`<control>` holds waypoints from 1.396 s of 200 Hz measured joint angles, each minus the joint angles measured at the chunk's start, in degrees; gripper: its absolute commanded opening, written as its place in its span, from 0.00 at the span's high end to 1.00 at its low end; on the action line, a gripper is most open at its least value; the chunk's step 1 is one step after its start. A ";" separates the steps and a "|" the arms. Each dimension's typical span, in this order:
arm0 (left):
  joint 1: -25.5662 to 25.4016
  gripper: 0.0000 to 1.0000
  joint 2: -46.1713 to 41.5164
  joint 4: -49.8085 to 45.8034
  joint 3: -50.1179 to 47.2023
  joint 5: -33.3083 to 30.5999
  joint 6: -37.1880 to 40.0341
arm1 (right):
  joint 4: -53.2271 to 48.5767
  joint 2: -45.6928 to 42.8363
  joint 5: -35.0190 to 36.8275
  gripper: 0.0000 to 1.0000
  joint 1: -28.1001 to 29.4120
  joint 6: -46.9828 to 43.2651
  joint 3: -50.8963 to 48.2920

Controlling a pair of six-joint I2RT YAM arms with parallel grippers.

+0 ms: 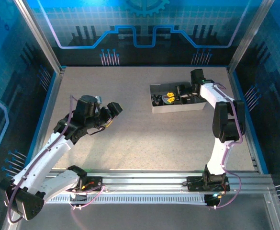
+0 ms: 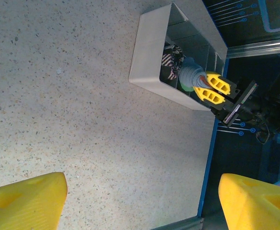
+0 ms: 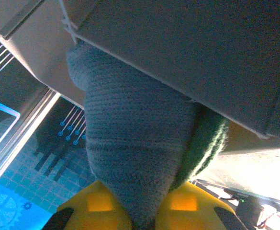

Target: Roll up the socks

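- Left jaws are spread wide and empty above the bare surface (image 1: 140,139), well apart from the tray (image 1: 178,109).
- Black sock (image 2: 171,60) lies in the tray, and looks soft, light and limp.
- Right jaws are clamped on the blue-grey sock (image 3: 140,143) at the tray. It's floppy knit, probably best pinched at the green cuff (image 3: 209,143).

Right gripper (image 1: 169,98) reaches into a grey tray (image 1: 178,108) at two o'clock; left gripper (image 1: 112,111) hovers, jaws apart, at nine o'clock.
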 measured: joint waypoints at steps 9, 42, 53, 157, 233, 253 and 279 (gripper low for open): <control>0.00 0.17 -0.04 0.00 0.00 0.00 0.00 | -0.81 0.31 0.35 0.80 0.00 -0.35 0.66; 0.00 0.17 -0.15 -0.02 0.00 0.00 0.00 | -5.73 0.74 4.31 0.60 -0.02 -2.38 3.58; 0.00 0.17 -0.24 0.00 0.00 0.00 0.00 | -7.41 0.74 5.57 0.56 -0.02 -2.78 4.79; 0.00 0.17 -0.35 0.00 0.00 0.00 -0.02 | -15.52 -3.06 14.51 0.46 1.36 -9.53 12.15; 0.00 0.17 -0.33 0.00 0.00 0.00 0.00 | -15.54 -2.62 17.57 0.63 5.35 -15.08 13.25; 0.00 0.17 -0.33 -0.02 0.00 0.00 0.00 | -15.52 -1.66 18.51 0.63 5.33 -16.35 13.25; 0.00 0.17 -0.33 -0.02 0.00 0.00 0.00 | -15.32 0.94 18.99 0.64 5.33 -17.94 13.64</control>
